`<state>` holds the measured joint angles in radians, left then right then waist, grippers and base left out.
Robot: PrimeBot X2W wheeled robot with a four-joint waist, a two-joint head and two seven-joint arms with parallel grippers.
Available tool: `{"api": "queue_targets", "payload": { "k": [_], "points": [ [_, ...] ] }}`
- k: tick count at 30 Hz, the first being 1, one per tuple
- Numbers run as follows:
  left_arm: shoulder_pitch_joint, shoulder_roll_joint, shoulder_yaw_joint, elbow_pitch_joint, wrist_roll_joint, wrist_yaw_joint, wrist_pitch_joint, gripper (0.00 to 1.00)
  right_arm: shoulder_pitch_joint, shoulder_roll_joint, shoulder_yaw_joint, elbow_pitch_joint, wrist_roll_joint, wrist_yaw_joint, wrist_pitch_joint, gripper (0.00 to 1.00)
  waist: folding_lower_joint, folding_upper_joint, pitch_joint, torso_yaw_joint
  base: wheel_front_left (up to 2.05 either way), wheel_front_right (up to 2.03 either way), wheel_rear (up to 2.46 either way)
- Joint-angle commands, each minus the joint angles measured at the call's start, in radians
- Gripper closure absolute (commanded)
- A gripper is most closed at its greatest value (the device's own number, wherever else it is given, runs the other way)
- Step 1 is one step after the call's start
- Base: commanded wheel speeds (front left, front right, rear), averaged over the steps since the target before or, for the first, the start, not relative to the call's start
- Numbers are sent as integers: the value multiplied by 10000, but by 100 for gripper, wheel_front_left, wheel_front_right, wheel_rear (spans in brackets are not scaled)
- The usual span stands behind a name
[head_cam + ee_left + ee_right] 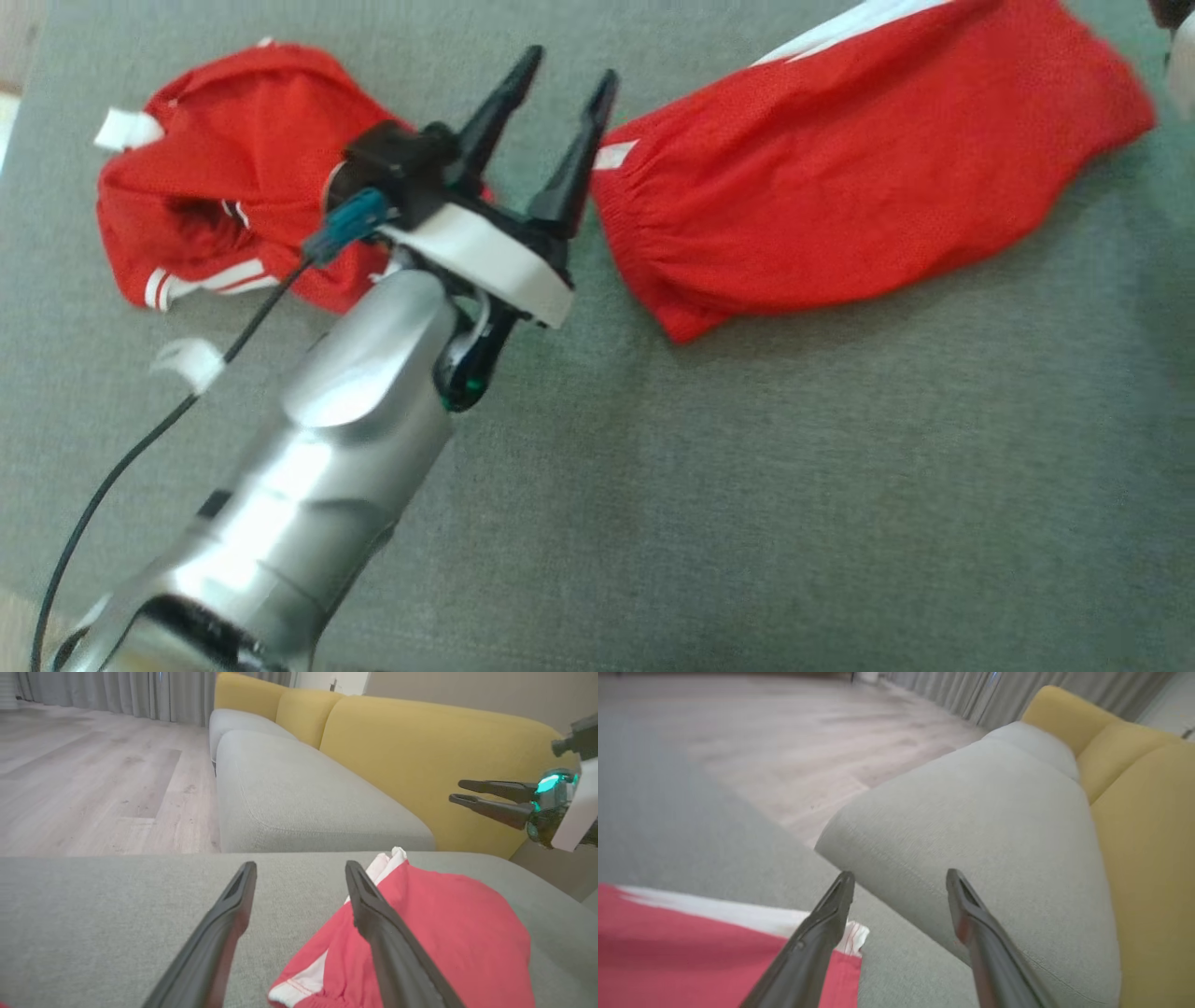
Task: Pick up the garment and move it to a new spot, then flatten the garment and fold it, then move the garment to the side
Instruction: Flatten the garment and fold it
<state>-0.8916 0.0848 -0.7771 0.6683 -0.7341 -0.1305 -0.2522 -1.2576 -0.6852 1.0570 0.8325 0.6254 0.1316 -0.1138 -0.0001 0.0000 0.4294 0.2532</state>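
Left claw (569, 65) spread, flat red garment (868, 168), yellow backrest (420, 765)

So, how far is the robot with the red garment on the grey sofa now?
Looks done: one red garment lies spread fairly flat on the grey cushion; I cannot tell whether it is folded. In hand: nothing, since the left gripper and the right gripper are both open and empty. Left: probably moving it to the side; a second red garment lies crumpled to its left.

Head view steeply downward, wrist views low; all share red garment (868, 168)
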Motion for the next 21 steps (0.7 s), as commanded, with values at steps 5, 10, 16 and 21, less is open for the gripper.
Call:
{"api": "queue_targets", "payload": {
  "k": [5, 10, 16, 21],
  "points": [
    [877, 662, 1836, -1353, 692, 318, -94, 0, 1204, 1014, -1684, 403, 607, -9, -1358, 0, 1, 0, -1154, -744, 0, 0, 0],
    [2007, 879, 3169, -2640, 1509, 567, -94, 0, 2275, 1884, -4102, -543, 348, -9, -1473, 0, 1, 0, -1758, -1230, 0, 0, 0],
    [3553, 810, 4263, -3731, 2502, 653, -95, 0, 5020, 3137, -6881, -2459, -1453, -9, -1477, 0, 1, 0, -2386, -1648, 0, 0, 0],
    [4892, 593, 4913, -4142, 3258, 567, -95, 0, 7311, 4661, -8520, -3712, -3244, -9, -1478, 0, 1, 0, -2819, -1918, 0, 0, 0]
  ]
}}
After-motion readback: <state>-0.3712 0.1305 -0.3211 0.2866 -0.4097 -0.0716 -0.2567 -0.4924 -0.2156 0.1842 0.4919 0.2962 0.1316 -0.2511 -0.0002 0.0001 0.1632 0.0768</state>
